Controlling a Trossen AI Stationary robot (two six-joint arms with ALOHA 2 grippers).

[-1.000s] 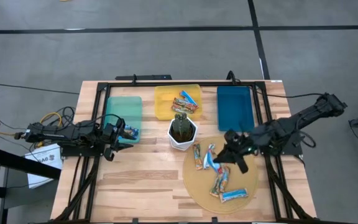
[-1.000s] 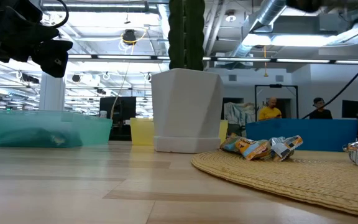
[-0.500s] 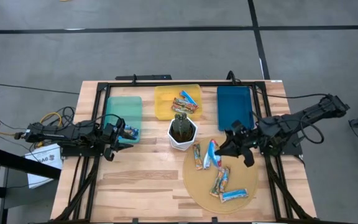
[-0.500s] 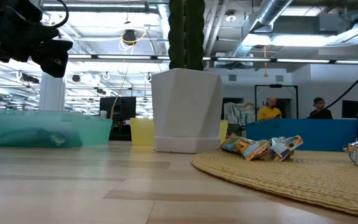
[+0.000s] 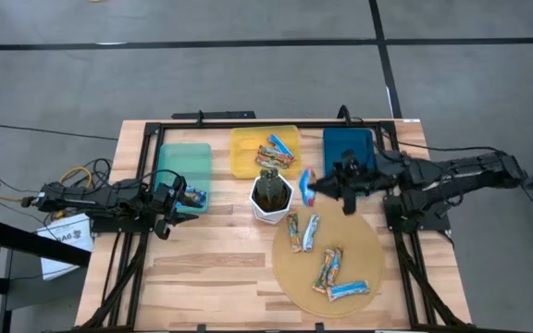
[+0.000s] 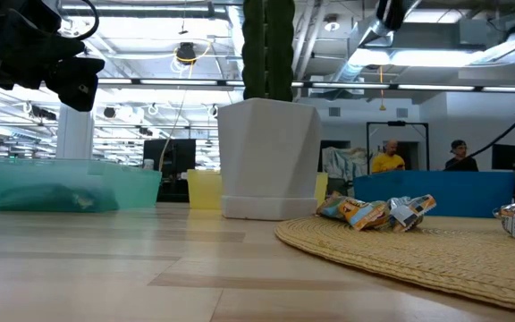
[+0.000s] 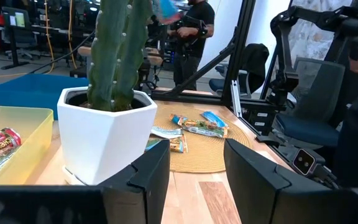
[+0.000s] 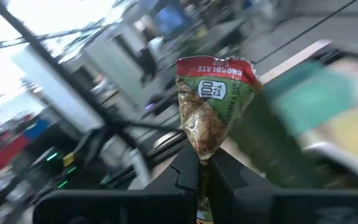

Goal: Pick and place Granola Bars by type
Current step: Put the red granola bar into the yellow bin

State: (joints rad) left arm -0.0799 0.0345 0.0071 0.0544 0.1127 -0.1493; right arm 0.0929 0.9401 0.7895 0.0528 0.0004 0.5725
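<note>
On the wooden tabletop (image 5: pixel 202 268), five granola bars (image 5: pixel 311 231) were counted below the right end effector (image 5: pixel 315 189), clamped on one bar (image 5: pixel 307 186); the left end effector (image 5: pixel 189 197) was parted.

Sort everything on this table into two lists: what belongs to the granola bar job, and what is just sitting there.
Part of the job:
- granola bars on the woven mat
- bar pinched in the right gripper
- bars in the yellow bin
- teal bin and blue bin
- left gripper, waiting open by the teal bin

Just lying about:
- white pot with cactus
</note>
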